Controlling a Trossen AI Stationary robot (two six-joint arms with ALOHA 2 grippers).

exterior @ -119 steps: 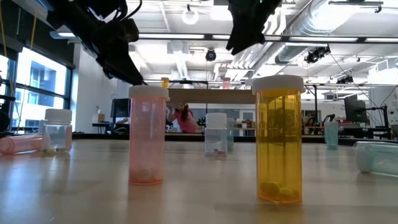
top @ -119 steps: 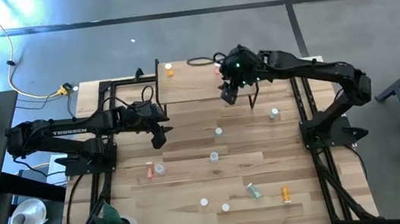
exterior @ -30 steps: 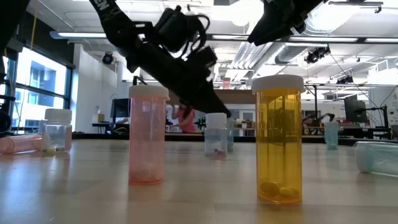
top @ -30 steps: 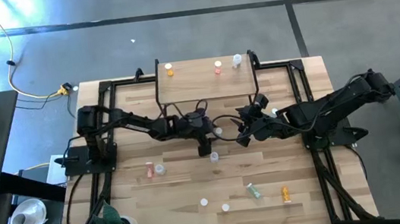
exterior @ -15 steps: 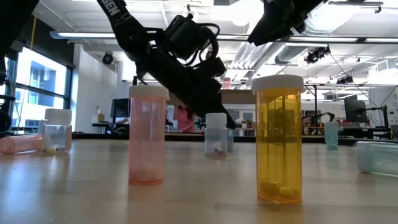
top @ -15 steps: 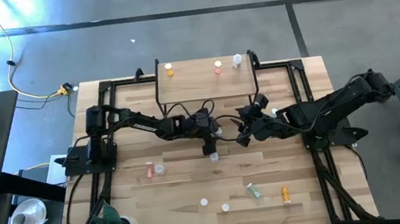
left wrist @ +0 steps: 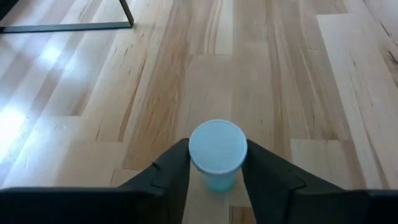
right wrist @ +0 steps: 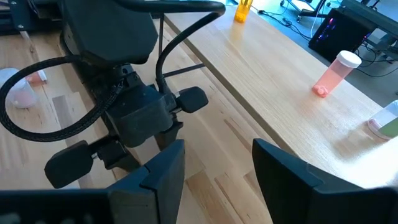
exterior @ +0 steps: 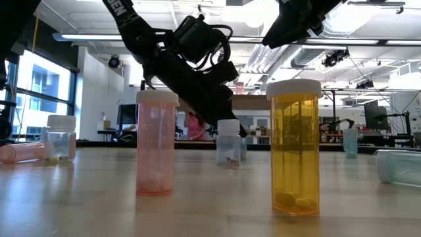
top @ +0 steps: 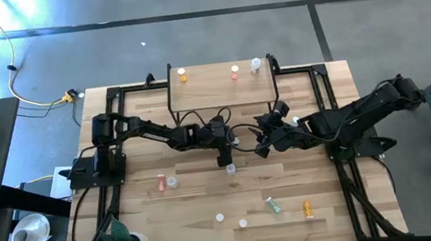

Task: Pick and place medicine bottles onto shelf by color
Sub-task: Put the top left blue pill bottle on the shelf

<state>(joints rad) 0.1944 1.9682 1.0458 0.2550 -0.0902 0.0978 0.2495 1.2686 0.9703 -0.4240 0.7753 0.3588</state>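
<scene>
Since half a second ago the left gripper has closed in on a green bottle standing upright at mid-table; its fingers now press both sides of the bottle just under the white cap. Four seconds ago this arm was back at the left, and the right arm was over the shelf.

At the left of the table a pink bottle lies beside a clear bottle. In front of the held bottle, a white-capped bottle stands near the left gripper. The right gripper waits just right of it, above the table, jaws apart and empty.

At the far edge, the shelf carries an orange bottle at its left, then a pink one and a pale one toward the right.

Near the front edge stand two more white-capped bottles, then a green bottle on its side and an orange bottle farthest right.
</scene>
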